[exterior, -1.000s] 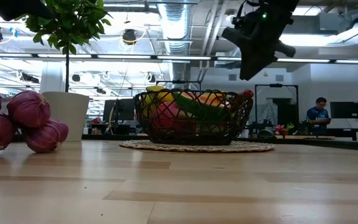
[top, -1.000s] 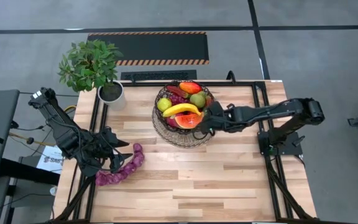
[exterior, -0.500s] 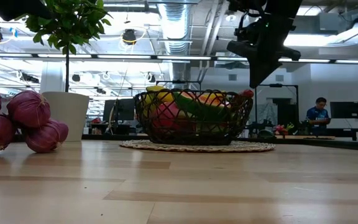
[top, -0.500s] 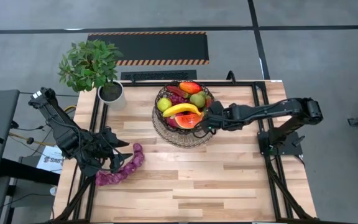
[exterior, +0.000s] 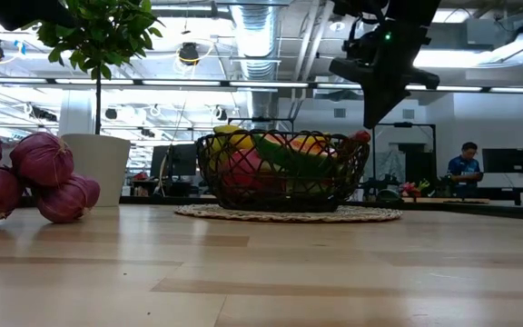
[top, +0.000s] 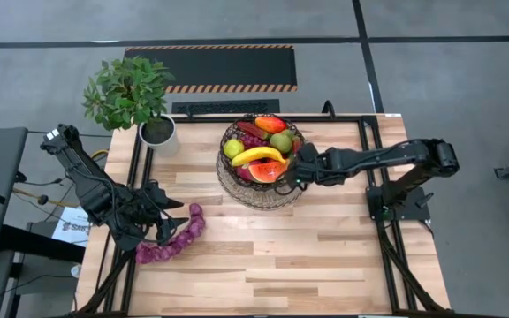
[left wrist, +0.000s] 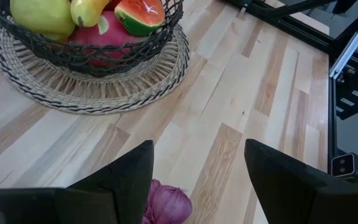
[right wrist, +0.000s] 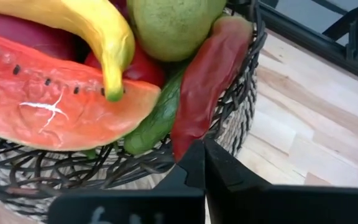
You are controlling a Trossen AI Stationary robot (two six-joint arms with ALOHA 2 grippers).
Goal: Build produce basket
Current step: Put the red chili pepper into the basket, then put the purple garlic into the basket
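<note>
The basket, dark wire on a woven base, stands at the table's far middle. It holds produce: a banana, a watermelon slice, a green fruit and a red pepper leaning on its right rim. My right gripper is shut just above that rim, by the pepper's lower tip. A purple string of bulbs lies on the wood at near left. My left gripper is open over its far end, and one bulb shows low between the fingers. My right gripper comes slanting down from the table's right. Its shut fingertips stand beside the red pepper's lower tip and the basket's wire rim. I cannot tell whether they touch either. My left gripper: I cannot tell whether a finger touches the bulb.
A potted plant in a white pot stands at the far left corner, left of the basket. Black frame rails run along both table sides. Bare wood fills the near half. A person sits far behind the table.
My right gripper has tipped more steeply downward over the basket's right rim, and its fingers have closed to a point. The basket, the produce and the purple string have kept their places.
</note>
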